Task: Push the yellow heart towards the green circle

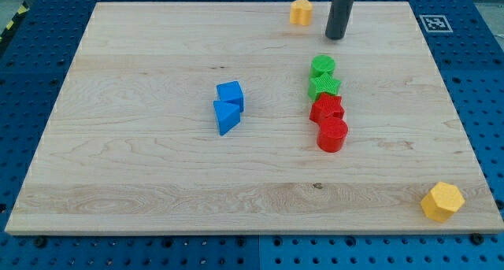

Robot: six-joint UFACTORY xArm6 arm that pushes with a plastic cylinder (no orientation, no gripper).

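Camera view: my tip (336, 37), an end effector with no jaws, rests just right of the yellow heart (300, 12).

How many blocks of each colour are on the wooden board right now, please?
Yellow: 2, the yellow heart block at the view's top and the yellow hexagon block at the bottom right.
Green: 2, the green circle block and the green star block.
Red: 2, and.
Blue: 2, and.
Total: 8.
My tip is right of the heart.
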